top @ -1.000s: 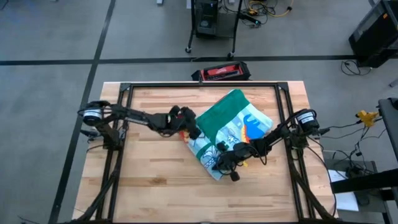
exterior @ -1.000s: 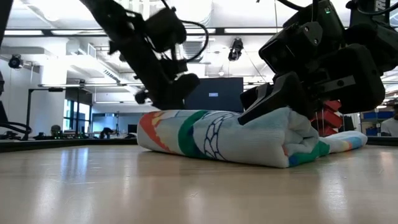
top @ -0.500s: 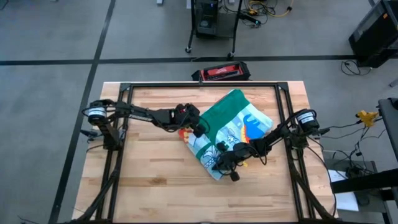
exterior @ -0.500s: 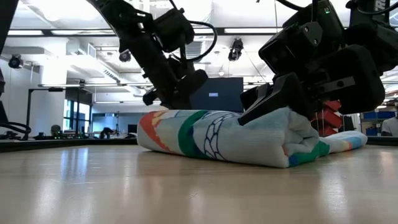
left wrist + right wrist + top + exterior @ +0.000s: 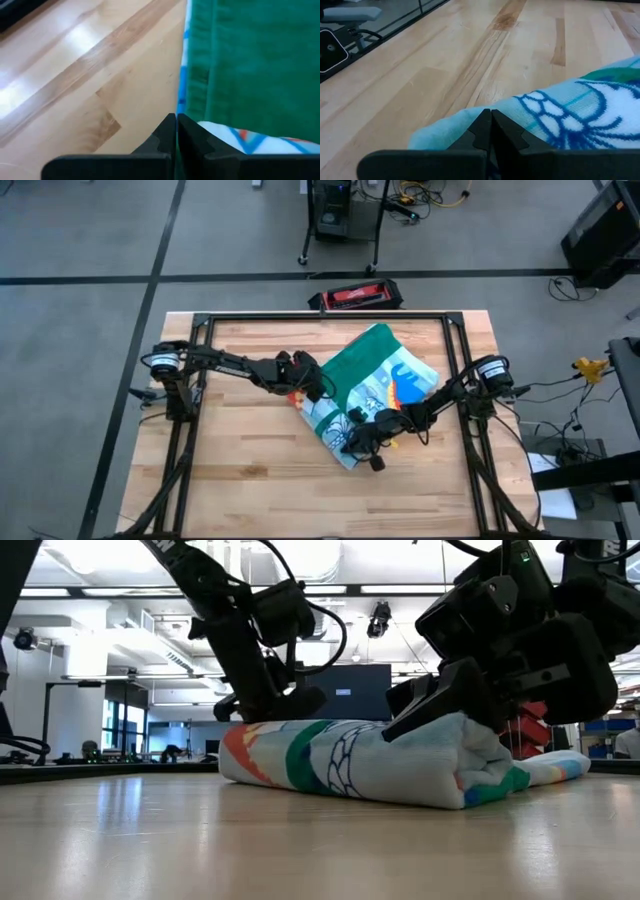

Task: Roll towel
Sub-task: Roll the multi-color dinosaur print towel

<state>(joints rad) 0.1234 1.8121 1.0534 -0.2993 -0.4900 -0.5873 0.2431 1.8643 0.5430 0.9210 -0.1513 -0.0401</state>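
Observation:
The towel [image 5: 372, 392] lies right of the table's middle. Its near part is rolled into a thick bundle [image 5: 400, 765] with the printed face outward. Its green back [image 5: 362, 360] lies flat toward the far edge. My left gripper [image 5: 325, 392] is shut at the towel's left edge [image 5: 183, 95], slanting down. My right gripper [image 5: 352, 446] is shut at the near end of the roll [image 5: 445, 132]. My left gripper has its shut fingertips [image 5: 172, 125] at the towel's left border [image 5: 186, 107], where the green cloth meets the wood. It comes from the table's left, slanting down. Whether cloth is between the fingers I cannot tell. The towel rests on the table. My right gripper has its shut fingers [image 5: 487, 125] on the pale blue fold [image 5: 520, 107] at the top of the roll, near the roll's near end. They come from the table's right, slanting slightly down. The fingers hide any pinched cloth. The roll rests on the table.
A black rail frame [image 5: 203, 330] runs around the tabletop. A red and black case [image 5: 356, 296] lies just beyond the far edge. Bare wood shows on the table's left half [image 5: 240, 450] and along its near edge.
My left gripper has reached a little toward the table's right and sunk onto the left end of the towel, tipping further down. The towel and my right gripper have kept still.

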